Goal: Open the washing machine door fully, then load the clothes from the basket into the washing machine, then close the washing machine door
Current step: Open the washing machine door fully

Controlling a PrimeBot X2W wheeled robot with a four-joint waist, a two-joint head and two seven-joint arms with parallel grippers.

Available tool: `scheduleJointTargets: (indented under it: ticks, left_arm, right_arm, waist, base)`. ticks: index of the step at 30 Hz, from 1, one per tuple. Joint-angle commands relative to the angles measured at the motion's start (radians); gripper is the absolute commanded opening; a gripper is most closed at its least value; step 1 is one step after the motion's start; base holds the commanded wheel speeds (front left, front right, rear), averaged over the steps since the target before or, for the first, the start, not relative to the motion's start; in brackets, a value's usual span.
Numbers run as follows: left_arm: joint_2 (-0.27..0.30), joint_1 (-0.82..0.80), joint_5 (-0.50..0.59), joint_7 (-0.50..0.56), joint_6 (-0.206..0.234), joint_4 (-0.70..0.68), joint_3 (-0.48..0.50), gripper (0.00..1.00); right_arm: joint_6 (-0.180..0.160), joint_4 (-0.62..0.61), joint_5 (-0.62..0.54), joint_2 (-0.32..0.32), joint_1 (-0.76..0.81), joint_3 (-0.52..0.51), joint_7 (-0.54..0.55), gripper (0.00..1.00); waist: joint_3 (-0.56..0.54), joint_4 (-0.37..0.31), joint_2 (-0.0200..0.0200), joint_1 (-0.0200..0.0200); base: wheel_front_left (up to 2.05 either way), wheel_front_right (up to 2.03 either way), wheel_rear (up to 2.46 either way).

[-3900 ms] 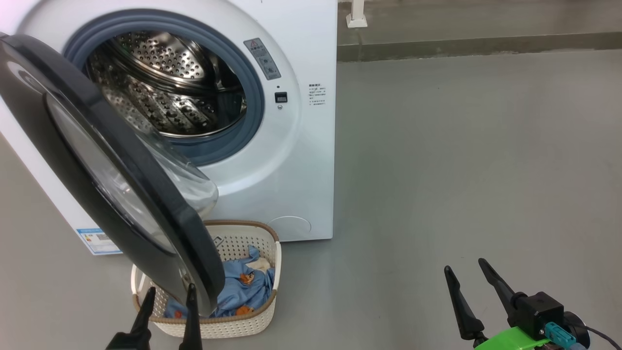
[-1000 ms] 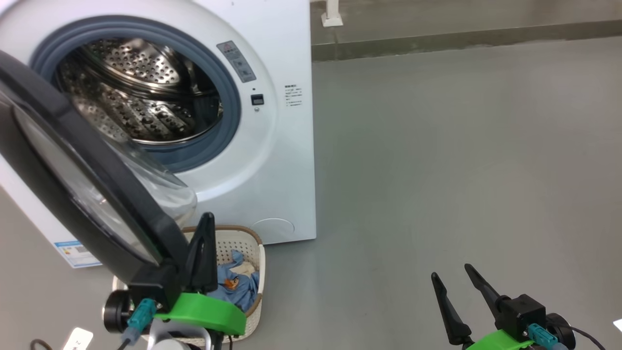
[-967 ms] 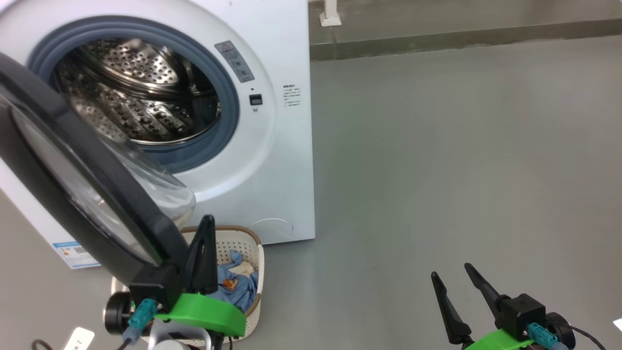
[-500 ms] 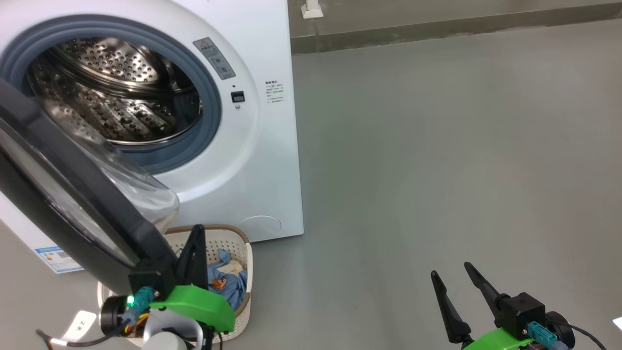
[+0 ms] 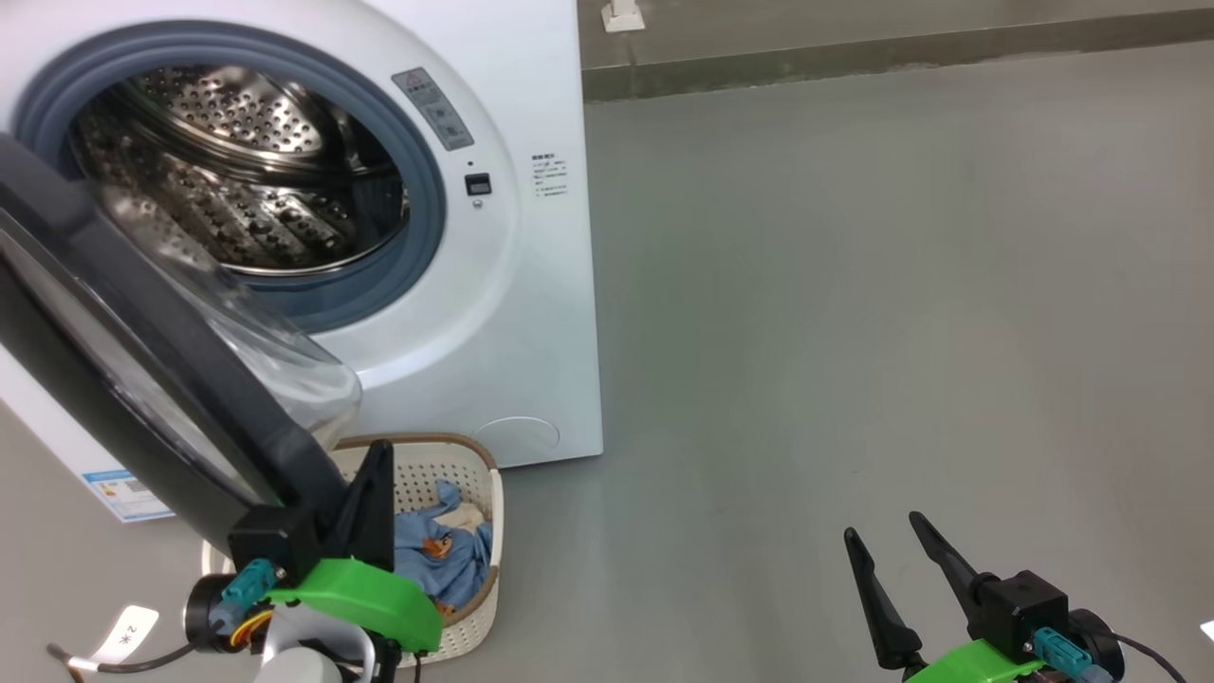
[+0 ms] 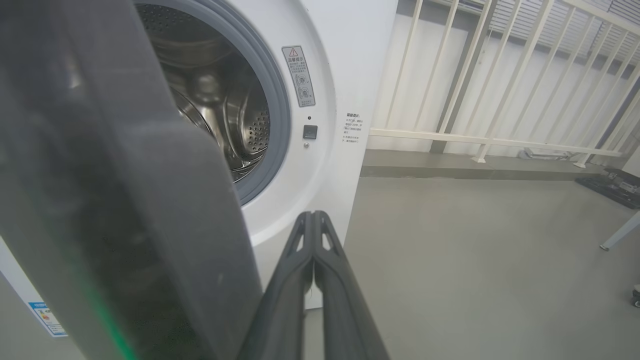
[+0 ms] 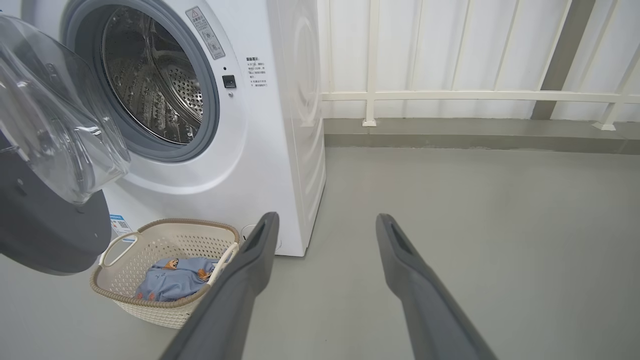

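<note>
Left hand, fingers pressed together, sits beside the rim of the half-open glossy black round door. Right hand gapes empty. Light-blue printed clothes lie in the cream perforated basket on the floor below.

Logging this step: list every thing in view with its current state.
washing machine door: open, swung outward.
drum: empty.
basket: on the floor, loaded.
clothes: bunched in the basket.
left gripper: shut, empty, beside the door's edge.
right gripper: open, empty.
</note>
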Motion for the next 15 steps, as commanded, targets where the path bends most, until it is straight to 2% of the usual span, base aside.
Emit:
scheduleJointTargets:
  ticks: [1, 15]
  left_arm:
    - [0.014, -0.039, 0.01, -0.006, -0.002, -0.014, 0.043, 0.0]
    - [0.014, 0.002, 0.003, -0.006, -0.008, 0.0, 0.042, 0.0]
  right_arm:
    - [0.003, -0.022, 0.005, 0.001, -0.041, 0.023, -0.012, 1.0]
    - [0.003, -0.019, 0.012, 0.001, -0.029, 0.032, -0.012, 1.0]
  waist:
    - [-0.002, 0.008, -0.0001, 0.0]
    - [-0.016, 0.094, -0.0001, 0.0]
  base:
    - [0.0, 0.0, 0.0]
    - [0.0, 0.0, 0.0]
